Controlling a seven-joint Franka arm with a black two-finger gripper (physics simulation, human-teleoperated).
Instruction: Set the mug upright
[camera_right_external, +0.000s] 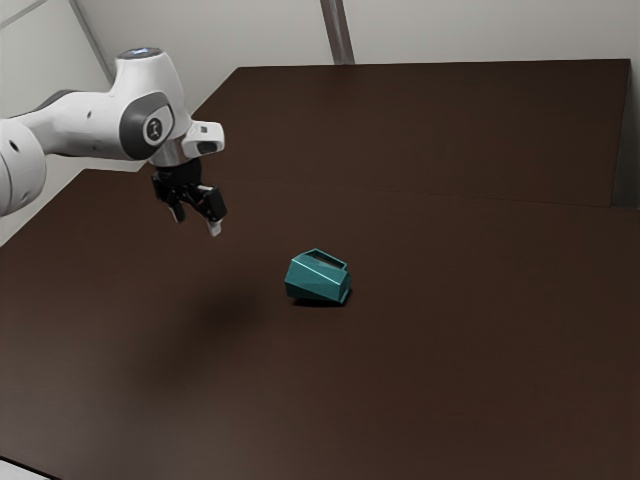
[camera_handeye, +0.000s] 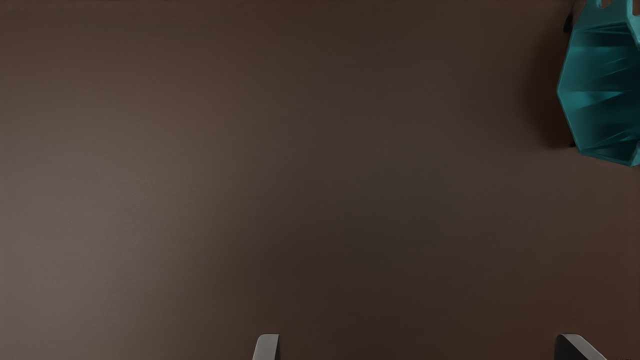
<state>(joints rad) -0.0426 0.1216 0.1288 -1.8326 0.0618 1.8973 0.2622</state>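
Dim light leaves a soft shadow (camera_right_external: 225, 310) and pale sheen (camera_handeye: 75, 225) on the dark table (camera_right_external: 450, 400).

Simulated indoor room, possibly a robotics lab, though its exact kind cannot be told. A white and grey robot arm (camera_right_external: 75, 122) reaches over a broad, dark brown bench (camera_right_external: 450, 380). Beyond it is a pale, plain wall (camera_right_external: 480, 30) with a grey upright strip (camera_right_external: 338, 30).
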